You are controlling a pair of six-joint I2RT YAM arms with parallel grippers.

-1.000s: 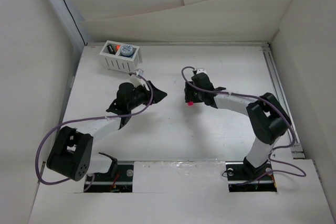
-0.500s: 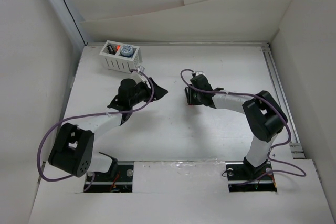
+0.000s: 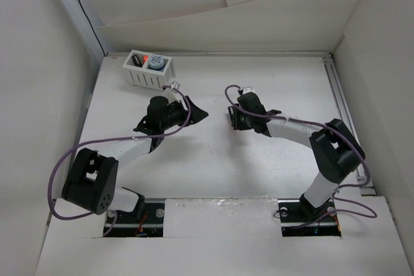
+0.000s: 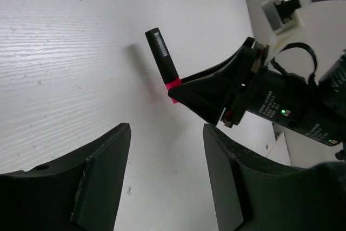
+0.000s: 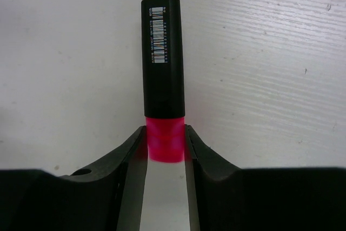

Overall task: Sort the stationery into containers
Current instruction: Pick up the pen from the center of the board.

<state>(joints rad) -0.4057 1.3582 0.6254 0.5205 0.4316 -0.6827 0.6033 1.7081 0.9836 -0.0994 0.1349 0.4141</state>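
A short black marker (image 5: 162, 52) with a pink end (image 5: 165, 140) points away from my right gripper (image 5: 165, 143), which is shut on that pink end. In the left wrist view the same marker (image 4: 162, 57) sticks out of the right gripper's fingertips (image 4: 186, 91), low over the table. From above, the right gripper (image 3: 234, 121) hides only part of the marker. My left gripper (image 3: 198, 114) is open and empty (image 4: 166, 133), facing the right one. The white slatted basket (image 3: 143, 80) stands at the far left, holding a black marker (image 3: 136, 60) and a grey-blue cylinder (image 3: 155, 63).
White walls enclose the table on the left, back and right. A metal rail (image 3: 343, 114) runs along the right edge. Purple cables (image 3: 68, 159) loop off both arms.
The right gripper has closed on the marker's pink end, which no longer shows in the top view. The left arm has shifted slightly.
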